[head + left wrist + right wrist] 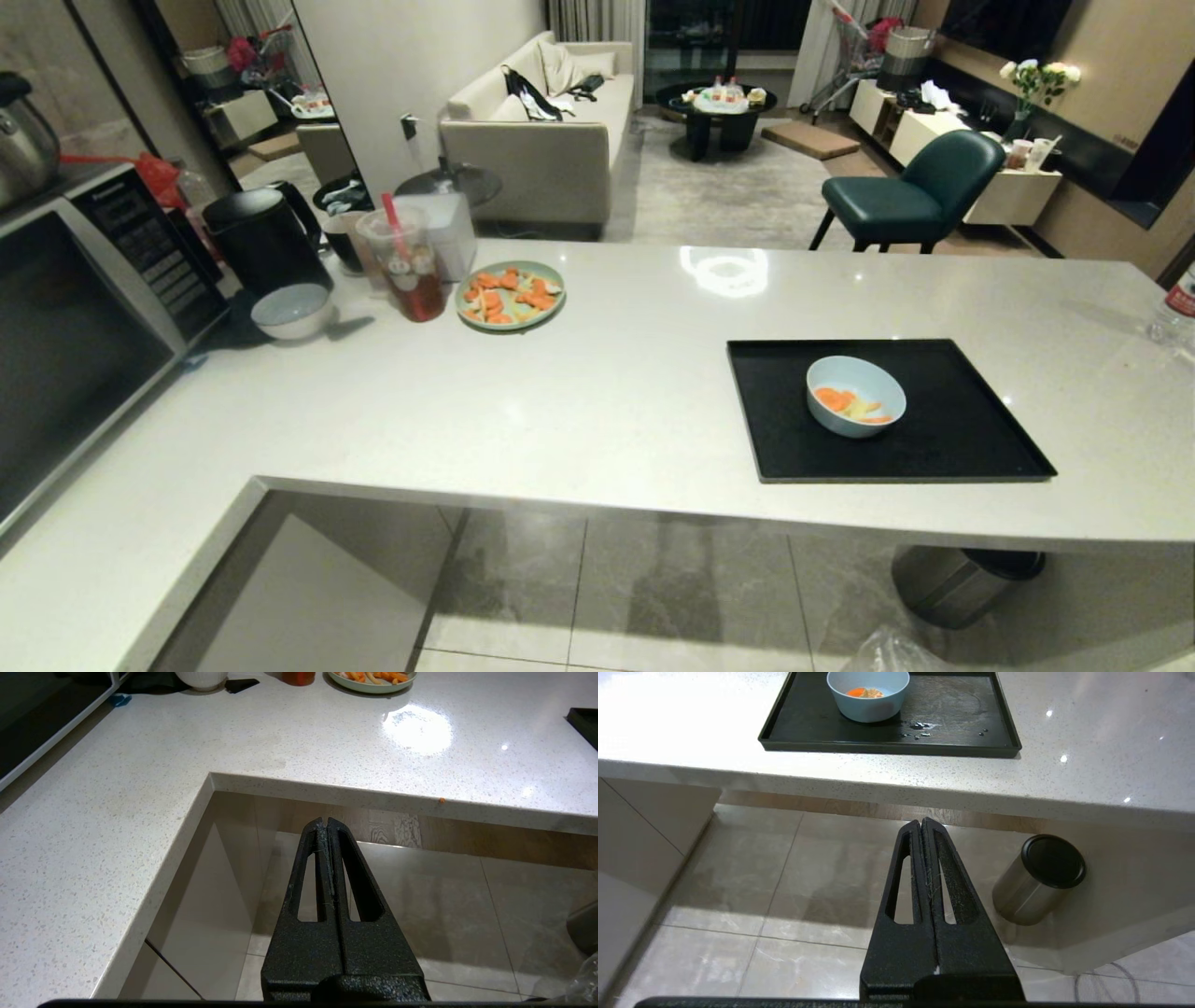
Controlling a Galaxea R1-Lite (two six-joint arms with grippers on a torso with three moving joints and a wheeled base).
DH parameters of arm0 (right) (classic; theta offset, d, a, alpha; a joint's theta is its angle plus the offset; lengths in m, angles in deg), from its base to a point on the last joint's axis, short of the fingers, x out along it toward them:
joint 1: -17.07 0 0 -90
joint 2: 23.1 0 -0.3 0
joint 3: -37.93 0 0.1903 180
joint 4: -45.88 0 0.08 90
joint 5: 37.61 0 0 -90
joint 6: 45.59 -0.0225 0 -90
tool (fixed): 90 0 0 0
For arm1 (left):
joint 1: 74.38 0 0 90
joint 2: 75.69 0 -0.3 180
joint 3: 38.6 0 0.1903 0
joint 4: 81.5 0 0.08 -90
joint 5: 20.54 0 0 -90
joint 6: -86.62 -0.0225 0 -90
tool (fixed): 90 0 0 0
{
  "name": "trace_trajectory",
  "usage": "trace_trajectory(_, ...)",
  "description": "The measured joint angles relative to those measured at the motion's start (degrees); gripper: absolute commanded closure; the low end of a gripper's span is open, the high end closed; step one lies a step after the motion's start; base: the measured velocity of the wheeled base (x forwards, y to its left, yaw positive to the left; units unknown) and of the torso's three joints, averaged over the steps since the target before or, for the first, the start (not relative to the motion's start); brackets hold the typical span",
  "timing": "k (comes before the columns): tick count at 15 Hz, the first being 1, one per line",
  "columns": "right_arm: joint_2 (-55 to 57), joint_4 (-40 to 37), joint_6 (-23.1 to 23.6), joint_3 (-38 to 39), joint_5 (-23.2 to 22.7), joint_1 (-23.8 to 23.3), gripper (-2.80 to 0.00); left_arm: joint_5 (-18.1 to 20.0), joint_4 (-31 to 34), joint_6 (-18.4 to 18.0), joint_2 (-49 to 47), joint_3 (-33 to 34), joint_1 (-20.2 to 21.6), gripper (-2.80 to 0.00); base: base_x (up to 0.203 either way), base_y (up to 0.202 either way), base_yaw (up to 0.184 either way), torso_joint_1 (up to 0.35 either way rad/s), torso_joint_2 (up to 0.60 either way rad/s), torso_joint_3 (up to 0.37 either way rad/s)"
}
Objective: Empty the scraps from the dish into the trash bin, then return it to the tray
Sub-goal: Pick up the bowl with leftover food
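Listing from nearest to farthest:

Left gripper [326, 822]: one, black, fingers pressed together with nothing between them; hanging over the tiled floor below the inner corner of the counter, tips aimed toward the counter edge; seen only in the left wrist view.

Right gripper [921, 822]: one, black, fingers likewise pressed together and empty; hanging over the floor tiles short of the counter front, tips aimed toward the tray; seen only in the right wrist view.

Clear crinkly plastic [892, 651]: one patch at the bottom edge of the head view; bin beneath not visible.

Black-lidded steel cylinder [1036, 879]: one, on the floor under the counter overhang, on the right side.

White counter [607, 392]: one, L-shaped, speckled.

Tray [971, 439]: one, black, flat, rectangular; long axis parallel to the counter's front edge, near that edge, right of centre.

Dish [856, 396]: one, light blue, round, upright with mouth facing up; standing on the tray near its middle.

Scraps [845, 401]: several orange slices and pale bits, lying inside the dish; exact count cannot tell.

Green plate [510, 295]: one, left of centre on the counter, holding orange pieces.

Iced drink cup [406, 266]: one, just beside the plate.

White ribbed bowl [291, 311]: one, left of the cup.

Black kettle [264, 238]: one, behind that bowl.

Microwave [84, 317]: one, far left.
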Motion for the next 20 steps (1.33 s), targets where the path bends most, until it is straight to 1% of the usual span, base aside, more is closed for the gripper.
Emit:
trace_trajectory(2, 0.34, -0.72, 0.71, -0.91, -0.75, 0.00, 0.00, 0.02, 0.00, 0.01, 0.00, 0.00, 0.00, 0.00, 0.000, 0.000, 0.000, 0.000, 0.00, 0.000)
trace_trajectory(4, 2.76, -0.69, 0.73, -4.09, -3.81, 0.00, 0.00, 0.02, 0.00, -0.02, 0.00, 0.00, 0.00, 0.00, 0.000, 0.000, 0.000, 0.000, 0.00, 0.000)
trace_trajectory(6, 7.94, -0.44, 0.71, -7.85, -5.62, -0.04, 0.00, 0.03, 0.00, -0.02, 0.00, 0.00, 0.00, 0.00, 0.000, 0.000, 0.000, 0.000, 0.00, 0.000)
trace_trajectory(8, 15.73, -0.34, 0.67, -12.18, -6.17, -0.06, 0.00, 0.02, 0.00, -0.02, 0.00, 0.00, 0.00, 0.00, 0.000, 0.000, 0.000, 0.000, 0.00, 0.000)
trace_trajectory(12, 37.46, -0.37, 0.39, -22.46, -6.61, -0.06, 0.00, 0.02, -0.02, -0.02, 0.00, 0.00, 0.00, 0.00, 0.000, 0.000, 0.000, 0.000, 0.00, 0.000)
trace_trajectory(15, 56.31, -0.87, -1.55, -33.17, -6.66, 0.24, 0.00, 0.02, -0.02, 0.02, 0.00, 0.00, -0.02, 0.00, 0.000, 0.000, 0.000, 0.000, 0.00, 0.000)
trace_trajectory(18, 73.11, -3.79, -5.62, -46.58, -6.39, 2.36, 0.00, 0.03, -0.02, -0.02, 0.00, 0.00, -0.02, 0.00, 0.000, 0.000, 0.000, 0.000, 0.00, 0.000)
trace_trajectory(20, 82.78, -6.96, -11.04, -56.41, -5.25, 5.26, 0.00, 0.02, -0.02, 0.00, 0.00, 0.00, -0.02, 0.00, 0.000, 0.000, 0.000, 0.000, 0.00, 0.000)
